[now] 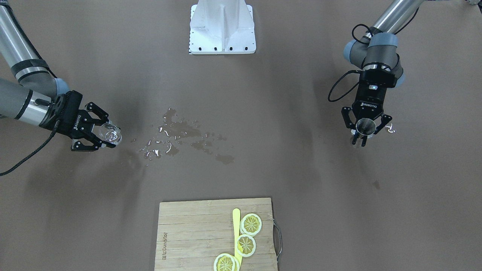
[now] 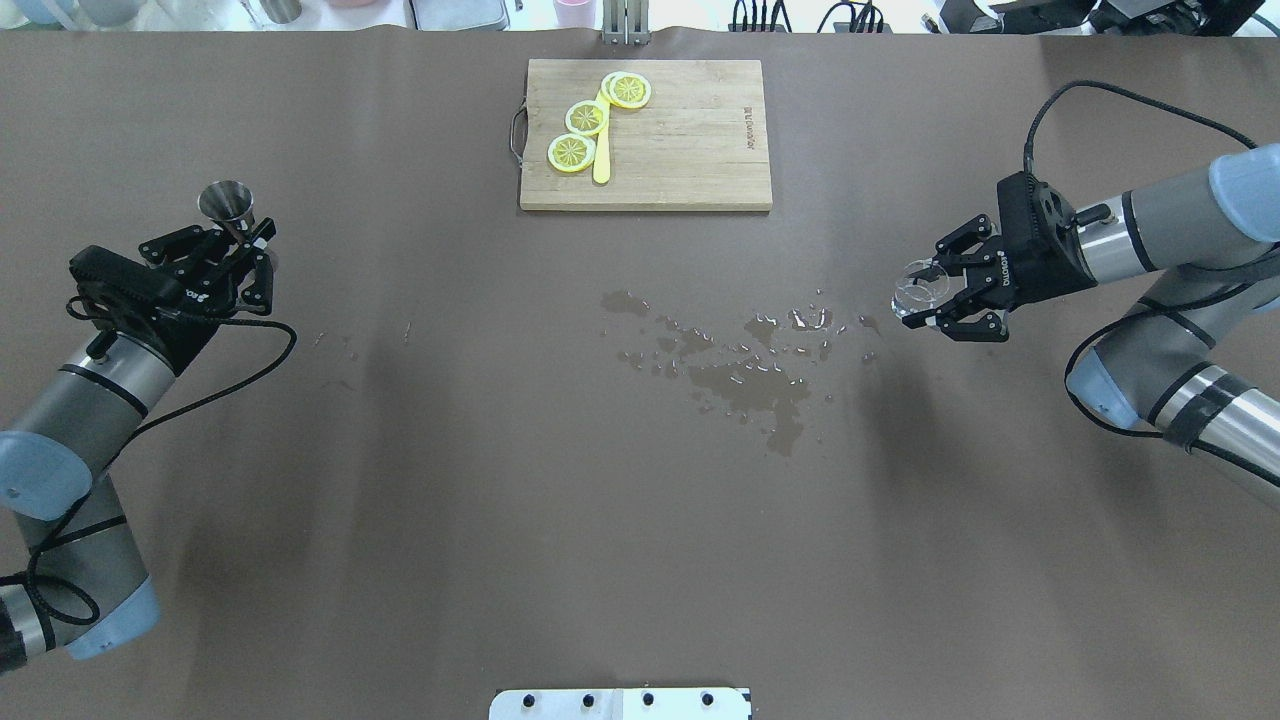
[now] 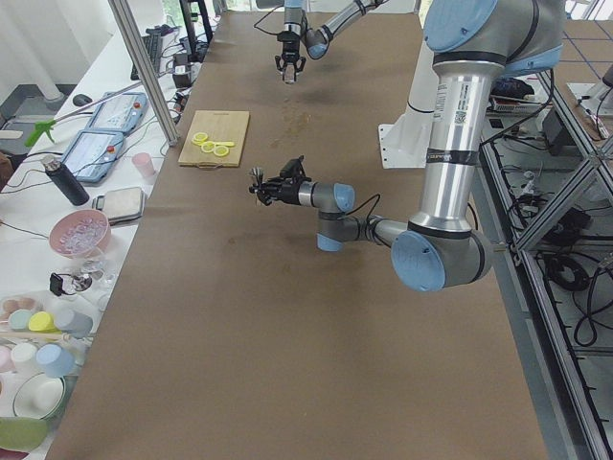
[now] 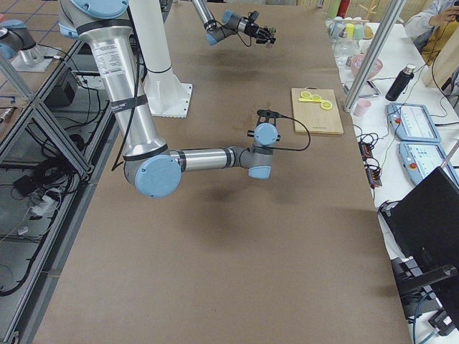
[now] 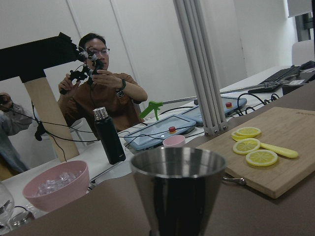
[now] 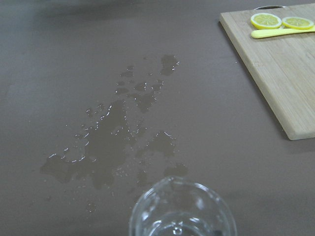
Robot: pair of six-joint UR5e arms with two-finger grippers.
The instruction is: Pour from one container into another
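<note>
A small steel measuring cup (image 2: pixel 226 203) is held upright at the table's left side, with my left gripper (image 2: pixel 256 262) shut on its lower part. It fills the left wrist view as the steel cup (image 5: pixel 177 189), and in the front view it sits between the fingers as the steel cup (image 1: pixel 365 127). At the right side my right gripper (image 2: pixel 928 293) is shut on a clear glass (image 2: pixel 912 290), carried above the table with its mouth tipped away from the wrist. The same clear glass (image 1: pixel 110 133) shows in the front view, and its rim (image 6: pixel 182 209) in the right wrist view. Whether liquid is inside, I cannot tell.
Spilled water (image 2: pixel 745 365) lies in a puddle with droplets on the brown table between the arms, nearer the right gripper. A wooden cutting board (image 2: pixel 690 150) with three lemon slices (image 2: pixel 586 117) and a yellow knife lies at the far edge. The robot base (image 1: pixel 222 28) stands at centre.
</note>
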